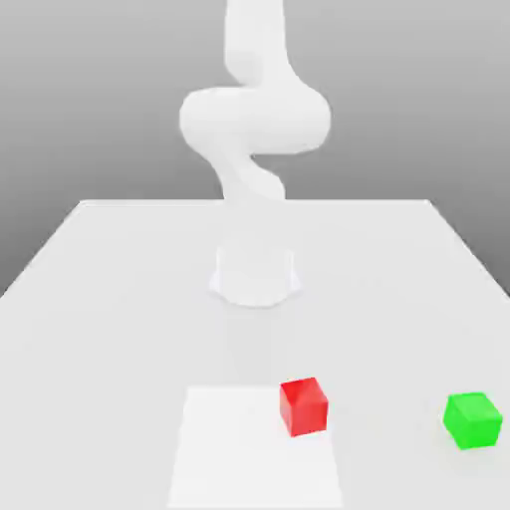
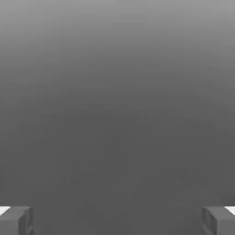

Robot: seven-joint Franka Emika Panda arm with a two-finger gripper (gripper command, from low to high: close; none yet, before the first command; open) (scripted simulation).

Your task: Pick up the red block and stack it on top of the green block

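Red block (image 1: 304, 405) is sitting on the white surface (image 1: 120, 289), near the front edge in the exterior view, resting on the corner of a slightly brighter square patch (image 1: 249, 448). Turned a little, one edge facing forward. Nothing is touching it.

Green block (image 1: 472, 419) is lying well apart from the red one, toward the exterior view's right, also flat on the surface and also slightly turned. Its top face is bare, so it is waiting as the stacking base.

Arm (image 1: 254, 120) is rising from its round base (image 1: 255, 276) at the middle of the surface, behind both blocks, folded upward. It is not reaching toward either block.

Pincer (image 2: 117, 220): in the hand view, two grey fingertips (image 2: 16, 220) are showing at opposite edges of the picture, so the jaws are standing wide apart with nothing between them. Beyond them the camera is seeing plain grey, no block.

Judgement: task is sitting at its start; red block not yet lifted, approach not yet made. Wide jaws are suiting a cube of this size. Next move is likely calling for travel over the red block, with wrist turned to match its skewed faces, otherwise the fingers may be catching the corners and nudging it aside.
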